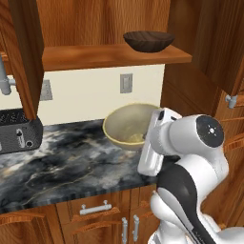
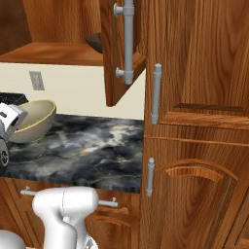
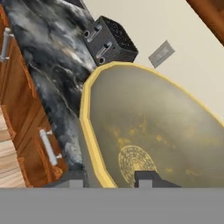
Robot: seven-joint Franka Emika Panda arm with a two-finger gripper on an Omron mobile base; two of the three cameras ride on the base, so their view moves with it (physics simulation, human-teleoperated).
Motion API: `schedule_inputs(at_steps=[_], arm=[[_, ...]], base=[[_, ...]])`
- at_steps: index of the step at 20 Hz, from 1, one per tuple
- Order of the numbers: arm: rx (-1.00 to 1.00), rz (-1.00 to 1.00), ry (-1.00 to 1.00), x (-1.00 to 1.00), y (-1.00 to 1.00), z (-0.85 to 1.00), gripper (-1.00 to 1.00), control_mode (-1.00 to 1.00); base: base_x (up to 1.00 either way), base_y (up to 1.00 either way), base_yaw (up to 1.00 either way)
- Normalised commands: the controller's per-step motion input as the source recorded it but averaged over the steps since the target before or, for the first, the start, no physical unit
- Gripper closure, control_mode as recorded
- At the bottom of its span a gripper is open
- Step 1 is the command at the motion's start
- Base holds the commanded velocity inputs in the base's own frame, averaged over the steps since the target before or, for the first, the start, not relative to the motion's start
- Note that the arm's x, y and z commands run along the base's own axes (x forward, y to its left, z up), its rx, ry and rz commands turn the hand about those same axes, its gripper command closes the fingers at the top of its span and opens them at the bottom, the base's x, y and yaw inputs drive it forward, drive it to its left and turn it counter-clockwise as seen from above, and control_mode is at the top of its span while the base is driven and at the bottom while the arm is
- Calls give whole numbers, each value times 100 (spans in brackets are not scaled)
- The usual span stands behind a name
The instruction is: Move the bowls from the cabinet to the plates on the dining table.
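Note:
The pale beige bowl (image 1: pixel 125 125) (image 2: pixel 34 119) (image 3: pixel 153 131) hangs tilted just above the marble worktop (image 1: pixel 71 162). My gripper (image 3: pixel 109 179) is shut on its near rim, with one fingertip (image 3: pixel 151 177) inside the bowl and the other outside. The white hand (image 1: pixel 153 143) covers that rim from in front. The dark brown bowl (image 1: pixel 148 40) (image 2: pixel 95 41) sits upright on the shelf of the open cabinet (image 1: pixel 109 55), up and behind the held bowl. The plates and the dining table are out of view.
A black toaster (image 1: pixel 19 131) (image 3: pixel 109 41) stands at the worktop's left, under the open cabinet door (image 1: pixel 26 57). The other open door (image 2: pixel 121 48) hangs on the right, next to tall wooden units (image 2: pixel 194 121). Drawers (image 1: pixel 95 209) line the front below.

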Motion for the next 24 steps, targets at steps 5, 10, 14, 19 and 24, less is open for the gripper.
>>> schedule_inputs(at_steps=[5, 10, 14, 19, 24], arm=[[-14, 0, 0, 0, -48, -30, 100, -100], [-9, 0, 0, 0, -54, -47, 100, -100], [0, 1, 0, 0, -52, -66, 100, -100], [0, 4, -4, 8, -51, -60, 100, -100], [0, 6, -7, 9, -41, -45, 100, -100]], base=[[0, 0, 0], [0, 0, 0], [0, 0, 0], [0, 0, 0], [0, 0, 0]])
